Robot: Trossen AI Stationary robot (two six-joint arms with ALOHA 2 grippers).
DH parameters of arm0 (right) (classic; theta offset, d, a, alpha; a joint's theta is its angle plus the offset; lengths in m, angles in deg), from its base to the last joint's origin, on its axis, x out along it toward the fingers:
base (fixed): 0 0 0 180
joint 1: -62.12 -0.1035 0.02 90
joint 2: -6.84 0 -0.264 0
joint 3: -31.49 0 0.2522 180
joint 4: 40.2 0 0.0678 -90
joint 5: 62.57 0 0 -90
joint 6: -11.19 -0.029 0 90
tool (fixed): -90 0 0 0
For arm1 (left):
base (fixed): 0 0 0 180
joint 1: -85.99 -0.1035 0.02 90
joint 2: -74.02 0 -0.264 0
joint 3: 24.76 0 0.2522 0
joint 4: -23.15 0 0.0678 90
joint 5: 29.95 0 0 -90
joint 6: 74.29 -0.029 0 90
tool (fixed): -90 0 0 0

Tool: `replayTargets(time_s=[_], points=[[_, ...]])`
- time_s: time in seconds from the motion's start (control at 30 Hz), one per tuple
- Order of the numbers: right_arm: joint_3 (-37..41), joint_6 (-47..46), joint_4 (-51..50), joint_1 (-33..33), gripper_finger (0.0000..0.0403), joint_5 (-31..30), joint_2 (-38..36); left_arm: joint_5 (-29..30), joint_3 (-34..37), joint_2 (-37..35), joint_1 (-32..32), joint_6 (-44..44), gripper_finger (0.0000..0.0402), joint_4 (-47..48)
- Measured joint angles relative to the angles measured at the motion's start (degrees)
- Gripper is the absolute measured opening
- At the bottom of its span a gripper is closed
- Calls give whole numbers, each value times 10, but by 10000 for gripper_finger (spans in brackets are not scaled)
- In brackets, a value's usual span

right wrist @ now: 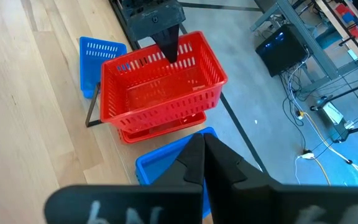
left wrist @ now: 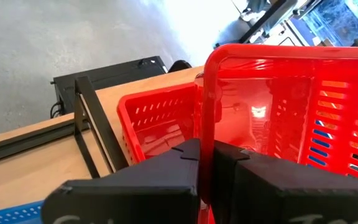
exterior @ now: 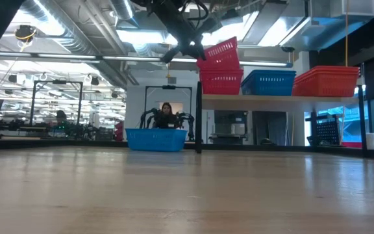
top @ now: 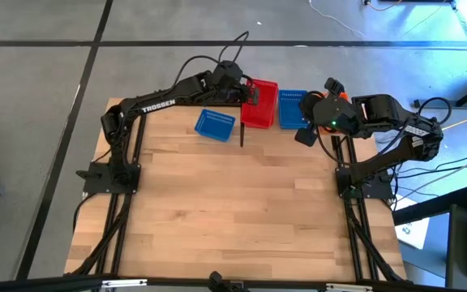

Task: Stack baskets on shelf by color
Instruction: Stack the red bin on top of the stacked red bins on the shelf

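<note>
1. Nearest the table's front, a blue basket point(exterior: 156, 139) sat on the tabletop to the left of the shelf point(exterior: 278, 99), beside a black post point(exterior: 198, 110).
2. The left gripper point(right wrist: 168, 45), jaws pinching the rim of a red basket point(right wrist: 161, 84), held it tilted just above the red stack point(exterior: 221, 82) on the shelf. Released crooked, it could jam or slide off.
3. The post stood near the carrying arm's path.
4. Beside the red stack, the right gripper point(right wrist: 202, 154), jaws pressed together and empty, hung over the shelf's blue basket point(exterior: 268, 82); the orange stack point(exterior: 326, 80) lay beyond.
</note>
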Motion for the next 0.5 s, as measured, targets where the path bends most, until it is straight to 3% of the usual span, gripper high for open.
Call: replayTargets(time_s=[0.5], points=[[0,2,0,0,0,0,0,4,0,0,-3,-1,0,2]])
